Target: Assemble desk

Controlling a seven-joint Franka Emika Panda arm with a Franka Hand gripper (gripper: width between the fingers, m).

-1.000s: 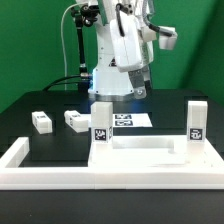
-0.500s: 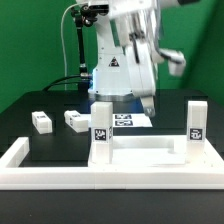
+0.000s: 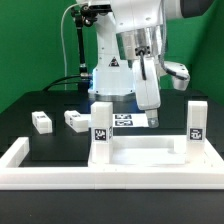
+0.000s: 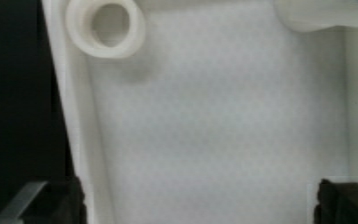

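The white tabletop (image 3: 148, 148) lies inside the barrier wall with two white legs standing up from it, one at the exterior view's left (image 3: 101, 122) and one at its right (image 3: 197, 120). Two loose legs (image 3: 41, 121) (image 3: 75, 120) lie on the black table to the left. My gripper (image 3: 149, 108) hangs just above the tabletop's far edge, between the two standing legs. In the wrist view the tabletop (image 4: 211, 120) fills the frame, with a round socket (image 4: 110, 28) near one corner. The dark fingertips (image 4: 34, 200) stand wide apart and hold nothing.
The low white barrier wall (image 3: 60, 172) wraps round the front and sides of the tabletop. The marker board (image 3: 128, 121) lies flat behind the tabletop, under the arm. The robot base and a cable stand at the back.
The arm has swung towards the exterior view's right and the gripper has come down from high up to just above the tabletop's far edge. The parts have not moved.
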